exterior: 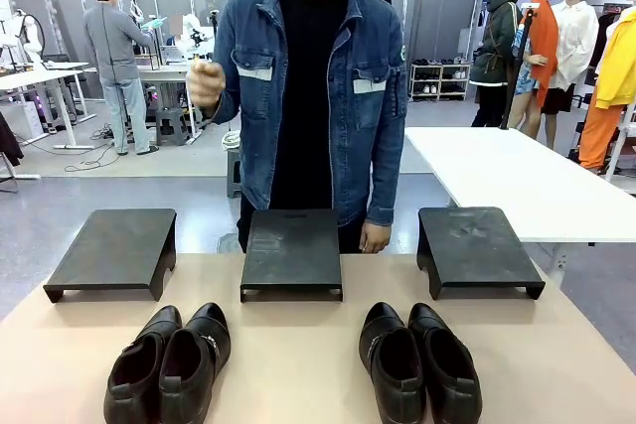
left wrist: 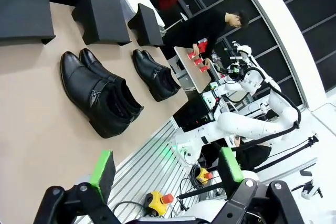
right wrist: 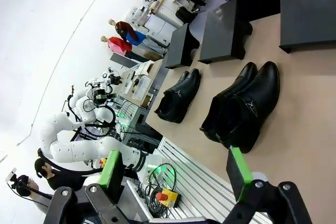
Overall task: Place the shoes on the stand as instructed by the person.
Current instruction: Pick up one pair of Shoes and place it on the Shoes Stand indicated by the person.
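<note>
Left pincer gaping, shoes lengthwise, toes toward person

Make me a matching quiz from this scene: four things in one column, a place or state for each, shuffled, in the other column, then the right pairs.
Column one:
1. left pair of shoes
2. middle stand
3. person's raised hand
4. left gripper

Column two:
A. open, holding nothing
B. up at chest height
C. on the near side of the table, on the robot's left
D. bare, right in front of the person

Pairs: 1-C; 2-D; 3-B; 4-A
</note>
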### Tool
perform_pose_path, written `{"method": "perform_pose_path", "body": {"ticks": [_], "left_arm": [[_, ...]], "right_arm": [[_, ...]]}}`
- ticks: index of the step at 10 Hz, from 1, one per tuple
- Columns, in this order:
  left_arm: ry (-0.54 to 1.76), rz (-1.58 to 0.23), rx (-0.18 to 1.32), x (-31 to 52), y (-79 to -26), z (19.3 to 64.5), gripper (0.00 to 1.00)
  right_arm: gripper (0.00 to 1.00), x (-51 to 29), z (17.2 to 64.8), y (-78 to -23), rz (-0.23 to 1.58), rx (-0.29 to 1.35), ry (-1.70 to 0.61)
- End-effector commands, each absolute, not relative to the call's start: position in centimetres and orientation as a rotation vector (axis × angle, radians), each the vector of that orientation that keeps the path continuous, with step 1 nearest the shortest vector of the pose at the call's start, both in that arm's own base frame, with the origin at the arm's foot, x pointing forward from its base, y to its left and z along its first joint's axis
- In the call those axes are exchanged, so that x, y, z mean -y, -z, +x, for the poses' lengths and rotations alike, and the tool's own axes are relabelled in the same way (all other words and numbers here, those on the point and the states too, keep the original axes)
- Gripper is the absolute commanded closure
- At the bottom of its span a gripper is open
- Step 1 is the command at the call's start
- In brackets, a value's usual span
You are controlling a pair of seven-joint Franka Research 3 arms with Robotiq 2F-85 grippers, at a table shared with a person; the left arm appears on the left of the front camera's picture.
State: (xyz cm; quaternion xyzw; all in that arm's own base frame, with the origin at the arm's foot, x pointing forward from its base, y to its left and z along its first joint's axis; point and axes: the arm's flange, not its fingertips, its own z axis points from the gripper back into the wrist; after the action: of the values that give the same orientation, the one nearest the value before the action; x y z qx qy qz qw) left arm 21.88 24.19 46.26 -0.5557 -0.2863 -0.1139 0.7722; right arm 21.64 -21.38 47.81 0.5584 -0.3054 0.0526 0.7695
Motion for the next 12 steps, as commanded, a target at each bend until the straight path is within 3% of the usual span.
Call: {"method": "perform_pose_path", "body": {"ticks": [1,12], "left_arm": [[0.268,-1.22,0.645,-24.33,-46.35,21.94,0.0],[0.268,-1.22,0.645,-24.33,-46.35,21.94,0.0]], "right_arm": [[0.0,21.5,21.64,-47.97,1.217,0.687,-0.135],[0.0,21.5,21.64,-47.97,1.217,0.687,-0.135]]}}
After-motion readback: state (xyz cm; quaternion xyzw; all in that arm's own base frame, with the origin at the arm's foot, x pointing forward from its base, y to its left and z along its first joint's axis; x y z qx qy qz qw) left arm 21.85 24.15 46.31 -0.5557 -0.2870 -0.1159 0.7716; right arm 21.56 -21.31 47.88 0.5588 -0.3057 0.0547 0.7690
